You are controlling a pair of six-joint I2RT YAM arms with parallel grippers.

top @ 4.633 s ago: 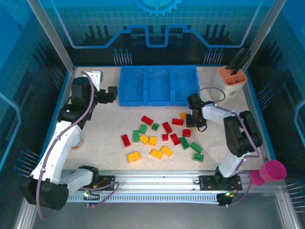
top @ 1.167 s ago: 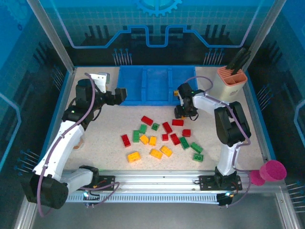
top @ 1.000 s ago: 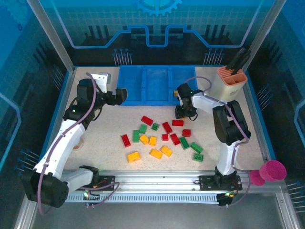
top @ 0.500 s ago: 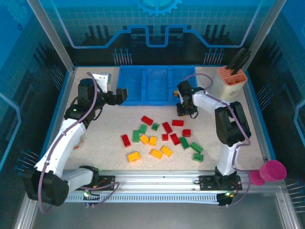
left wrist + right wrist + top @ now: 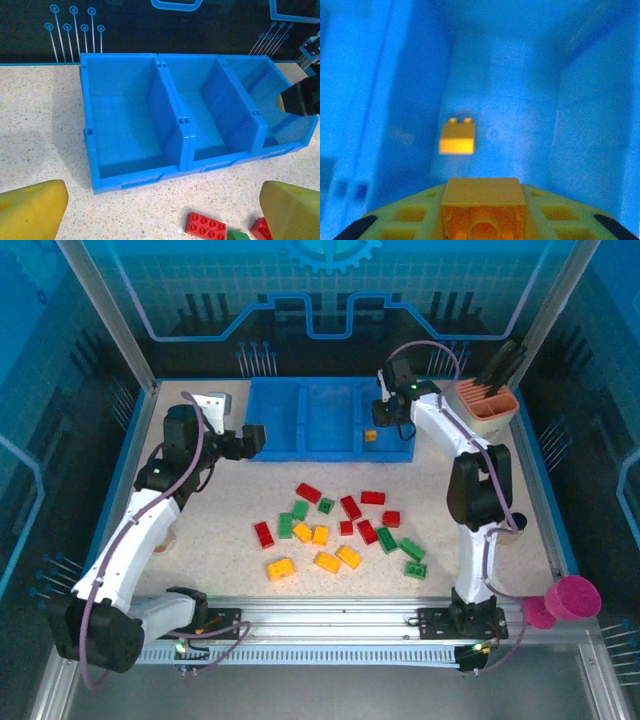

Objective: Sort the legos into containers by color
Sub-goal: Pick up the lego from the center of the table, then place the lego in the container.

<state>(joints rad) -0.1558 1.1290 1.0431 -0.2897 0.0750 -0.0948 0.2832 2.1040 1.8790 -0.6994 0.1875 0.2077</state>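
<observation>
The containers are three compartments of a blue tray [image 5: 330, 454] [image 5: 182, 122] at the back of the table. A yellow brick [image 5: 371, 436] [image 5: 457, 137] lies in the right compartment. My right gripper [image 5: 384, 423] [image 5: 482, 217] hangs over that compartment, shut on another yellow-orange brick [image 5: 482, 197]. Loose red, green and yellow legos [image 5: 335, 530] lie scattered mid-table. My left gripper [image 5: 250, 438] [image 5: 160, 220] is open, just left of the tray's front corner, with nothing between its fingertips [image 5: 30, 210]. A red brick [image 5: 205, 226] lies in front of it.
A beige holder with an orange rim [image 5: 487, 410] stands right of the tray, close to the right arm. A pink cup [image 5: 572, 597] sits off the table's front right. The right arm's dark body [image 5: 300, 97] overlaps the tray's right end.
My right gripper has risen from the table near the red bricks and swung back over the right compartment, carrying the yellow brick. The left arm has moved a little to the right.
</observation>
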